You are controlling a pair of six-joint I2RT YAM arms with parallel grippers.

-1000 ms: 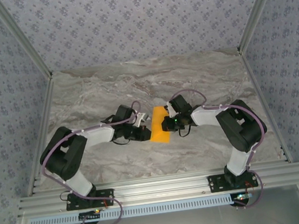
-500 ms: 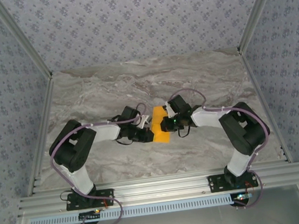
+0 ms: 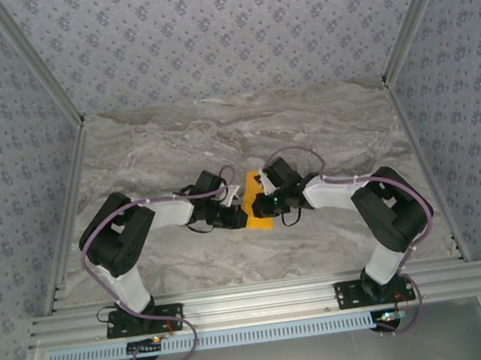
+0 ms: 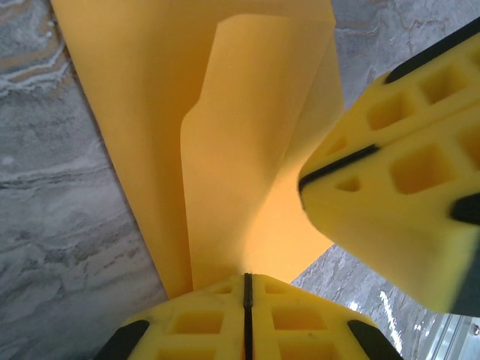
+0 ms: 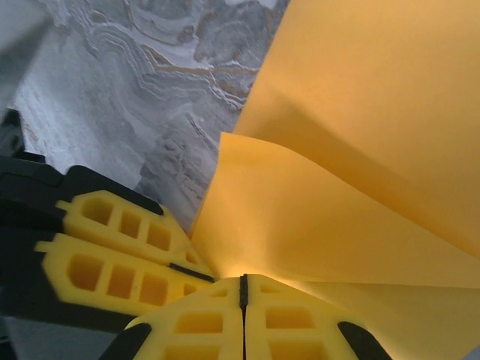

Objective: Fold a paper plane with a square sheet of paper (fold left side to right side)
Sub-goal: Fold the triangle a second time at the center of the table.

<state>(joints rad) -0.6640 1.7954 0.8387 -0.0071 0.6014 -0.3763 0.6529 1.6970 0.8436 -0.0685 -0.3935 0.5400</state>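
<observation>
Now, both tools are on the sheet at once: the left tool [image 4: 247, 291] has its yellow pads [image 4: 195, 330] pressed together with an edge of the square sheet of paper [image 4: 127, 97] pinched between them. The right tool [image 5: 242, 291] is clamped the same way just beside it, its pads meeting in a thin dark line on the paper. From above, the sheet lies near the middle of the marble worktop [image 3: 175, 144], between the 2 wrists, and shows as a narrow strip, so by my reading it is partly folded. In the wrist views 1 layer lies flat on the stone and a flap [image 4: 232, 150] arches up off it in a soft curve toward the pads, with no sharp crease at the bend. That tells you how this stuff behaves: featherweight, thin and floppy, so it bows rather than holds a line. It will likely wrinkle or tear if the 2 tools pull away from each other. It's a matte surface, so I'd guess the foam pads hold it without slipping. The best place to hold is just where they are, right at the free edge and close together, so the flap can go across as 1 piece; a hold further in would probably crumple the panel. The flat layer looks free to slide on that smooth worktop.
</observation>
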